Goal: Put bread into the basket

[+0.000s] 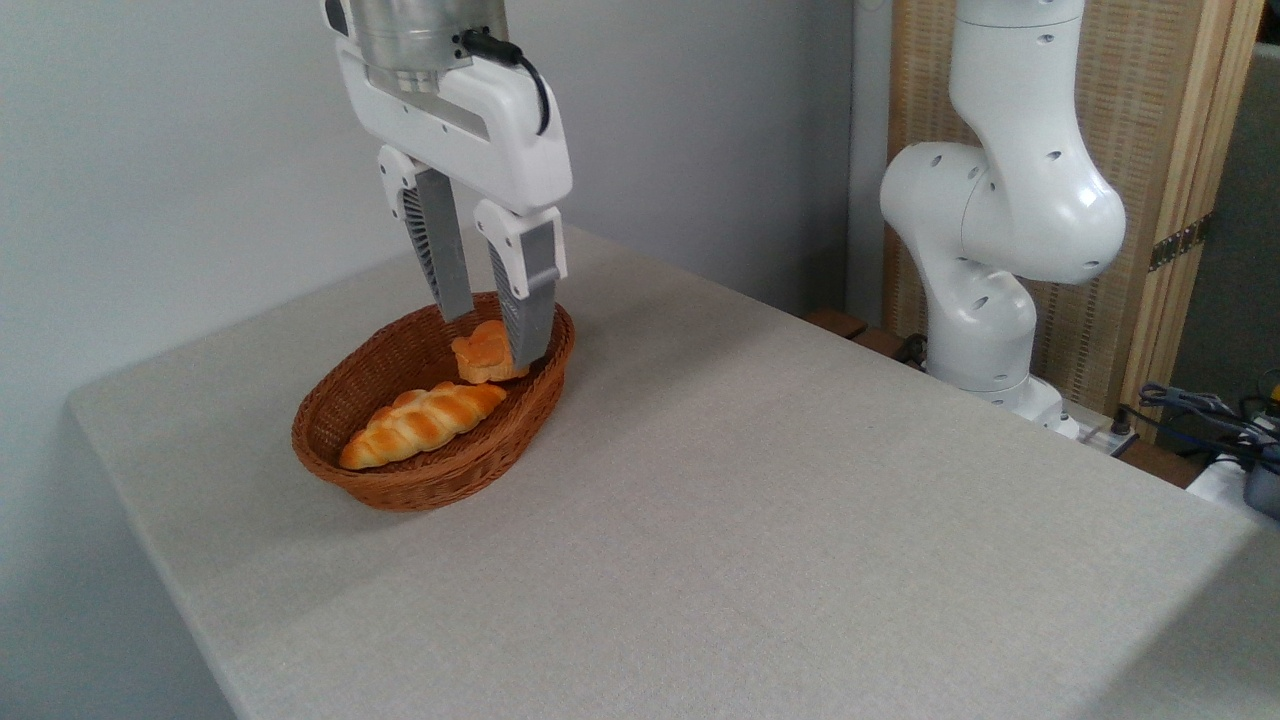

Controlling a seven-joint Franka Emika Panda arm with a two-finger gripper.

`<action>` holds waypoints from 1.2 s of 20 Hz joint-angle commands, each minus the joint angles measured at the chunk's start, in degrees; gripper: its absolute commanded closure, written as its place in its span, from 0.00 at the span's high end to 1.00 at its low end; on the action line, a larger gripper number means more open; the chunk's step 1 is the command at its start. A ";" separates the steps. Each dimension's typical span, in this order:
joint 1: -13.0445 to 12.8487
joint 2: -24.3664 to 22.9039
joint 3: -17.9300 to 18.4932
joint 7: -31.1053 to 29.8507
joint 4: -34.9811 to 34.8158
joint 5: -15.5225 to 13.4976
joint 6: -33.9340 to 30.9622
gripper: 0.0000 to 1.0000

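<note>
Starting at the left of the frame: the basket [425, 470] sits on the grey table [800, 520], over toward the left side and a bit above the middle. It's an oval brown wicker one with low sloping walls. Lying in the lower left part of it is a long braided loaf [422, 423], pale stripes across a golden crust, pointing from lower left up toward the right.

Just right of that, at the upper right end of the basket, is the bread [482, 352] (the small round orange bun with the knotted top). It rests inside the basket, touching or nearly touching the far end of the loaf.

The gripper [493, 337] comes down from the top of the frame right over that spot. Its fingers are spread, one on each side of the bun. The right finger [527, 290] hangs in front of the bun's right edge and hides part of it, and the left finger sits just up and left of it. Can't tell whether either pad actually touches the bun.

Further right, the arm's white base [985, 300] stands at the table's far edge, well apart from the basket.
</note>
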 commanded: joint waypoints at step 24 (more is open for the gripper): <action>-0.58 -0.37 2.54 2.37 1.00 3.14 -3.51 1.00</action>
